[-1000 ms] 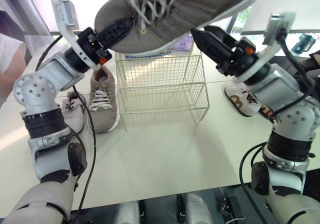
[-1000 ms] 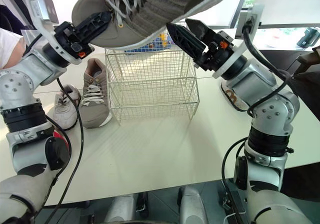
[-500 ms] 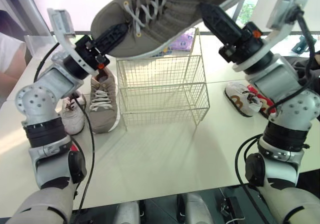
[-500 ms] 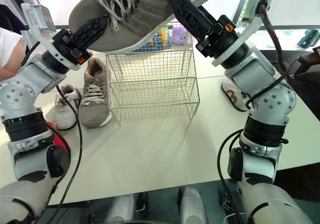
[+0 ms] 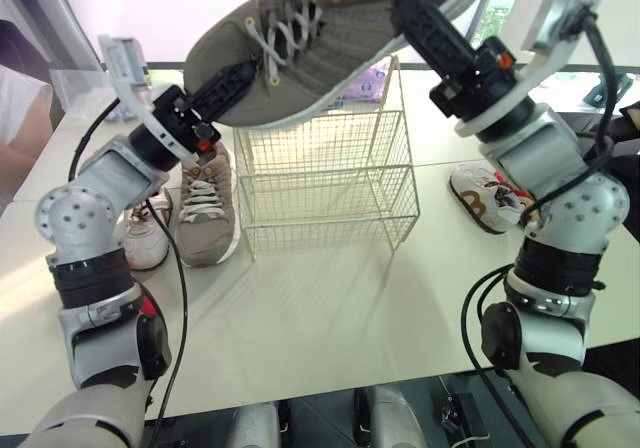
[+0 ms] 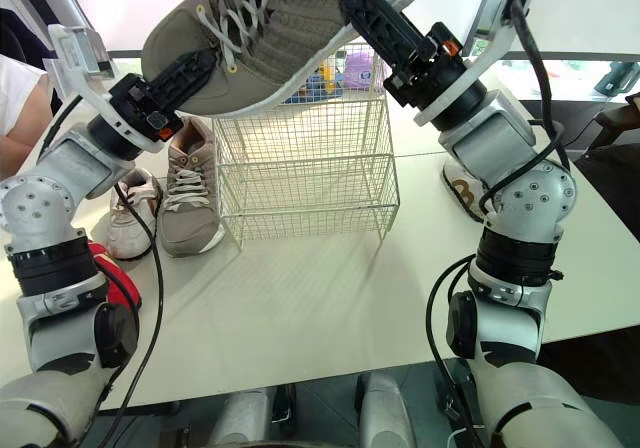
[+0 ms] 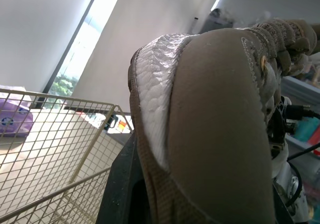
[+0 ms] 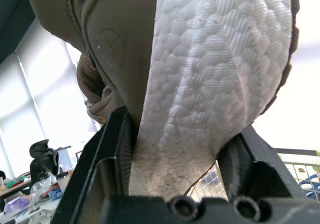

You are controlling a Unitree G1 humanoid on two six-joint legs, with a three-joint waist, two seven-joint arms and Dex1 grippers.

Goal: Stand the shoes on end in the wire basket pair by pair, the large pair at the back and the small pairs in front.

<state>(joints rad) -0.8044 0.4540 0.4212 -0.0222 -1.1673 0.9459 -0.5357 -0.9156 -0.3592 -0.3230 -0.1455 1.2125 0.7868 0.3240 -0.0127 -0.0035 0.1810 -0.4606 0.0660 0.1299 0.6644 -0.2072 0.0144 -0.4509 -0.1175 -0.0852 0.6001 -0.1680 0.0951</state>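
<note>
A large taupe sneaker (image 5: 330, 28) hangs in the air above the wire basket (image 5: 320, 173), toe low on the left and heel high on the right. My left gripper (image 5: 225, 83) is shut on its toe; the wrist view shows the toe cap (image 7: 215, 124) between the fingers. My right gripper (image 5: 435, 33) is shut on the heel, with the white sole (image 8: 210, 84) wedged between its fingers (image 8: 107, 154). The matching taupe sneaker (image 5: 205, 203) lies on the table left of the basket, beside a small white shoe (image 5: 145, 233).
A small white-and-brown shoe lies on the table right of the basket, under my right arm. A purple packet (image 5: 362, 80) sits behind the basket. A person's sleeve (image 5: 18, 108) shows at the far left. Bare white table (image 5: 330, 308) stretches in front of the basket.
My right gripper rose from below the sneaker to its heel and shut on it. The sneaker now tilts more steeply, heel up and toe down.
</note>
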